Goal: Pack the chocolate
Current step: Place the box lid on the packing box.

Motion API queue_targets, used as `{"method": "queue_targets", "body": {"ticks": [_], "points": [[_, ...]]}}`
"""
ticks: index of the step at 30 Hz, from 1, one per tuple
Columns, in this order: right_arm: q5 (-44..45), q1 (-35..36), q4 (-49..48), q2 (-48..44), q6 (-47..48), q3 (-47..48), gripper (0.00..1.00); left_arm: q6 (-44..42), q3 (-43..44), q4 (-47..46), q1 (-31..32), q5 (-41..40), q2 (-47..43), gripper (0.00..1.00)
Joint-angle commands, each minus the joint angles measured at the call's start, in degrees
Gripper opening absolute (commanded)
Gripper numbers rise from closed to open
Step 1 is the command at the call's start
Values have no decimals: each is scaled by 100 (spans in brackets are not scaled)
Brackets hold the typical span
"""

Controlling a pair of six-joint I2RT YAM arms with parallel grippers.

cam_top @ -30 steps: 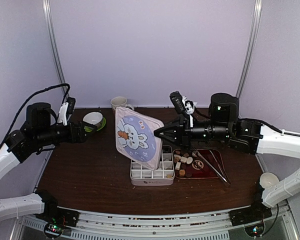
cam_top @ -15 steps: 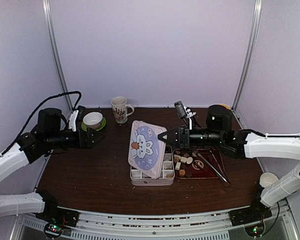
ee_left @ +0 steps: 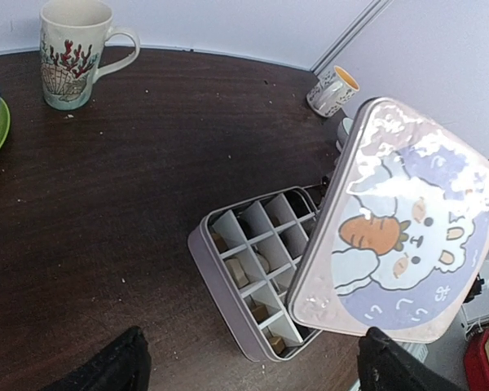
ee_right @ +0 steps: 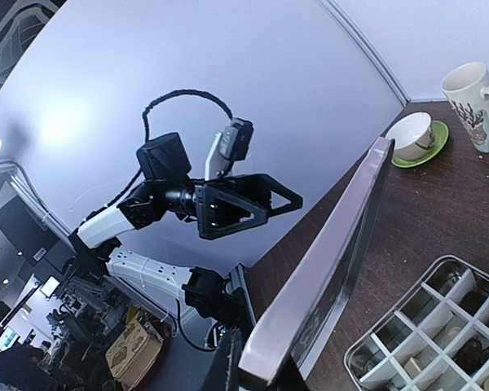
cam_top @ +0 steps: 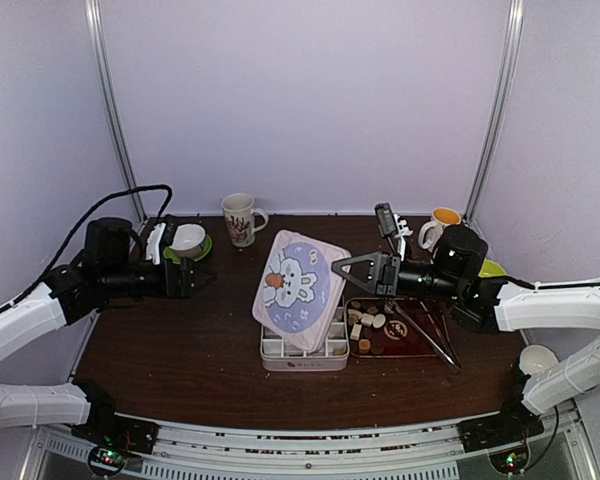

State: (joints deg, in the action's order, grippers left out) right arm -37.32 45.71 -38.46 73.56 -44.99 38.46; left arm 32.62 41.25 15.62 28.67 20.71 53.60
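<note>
The chocolate [cam_top: 368, 330], small round and cube pieces in cream, tan and dark brown, lies on a red tray [cam_top: 405, 348] at the table's [cam_top: 180, 340] near right, beside a divided tin [cam_top: 300, 352]. The right tool [cam_top: 337, 268], its arm stretched leftward, pinches the tilted rabbit lid [cam_top: 295, 290]. The left tool [cam_top: 206, 275] hovers spread by the left edge.

The right pincer [ee_right: 257, 368] grips the tilted lid [ee_right: 334, 248] above the divided tin [ee_right: 389, 308].
</note>
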Motion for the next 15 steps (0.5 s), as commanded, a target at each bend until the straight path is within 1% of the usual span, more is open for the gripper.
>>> {"method": "queue_targets", "body": {"ticks": [1,4,12,15], "points": [[-310,7,-538,-65,-153,29,1,-19,-263,-623,8,106,117,91],[-354,10,-826,115,-365,-79,0,20,-369,-875,10,139,283,91],[-384,54,-1438,640,-596,-190,0,69,-921,-2092,10,366,598,91],[-430,52,-1720,867,-751,-230,0,122,-1042,-2320,8,400,688,91]]}}
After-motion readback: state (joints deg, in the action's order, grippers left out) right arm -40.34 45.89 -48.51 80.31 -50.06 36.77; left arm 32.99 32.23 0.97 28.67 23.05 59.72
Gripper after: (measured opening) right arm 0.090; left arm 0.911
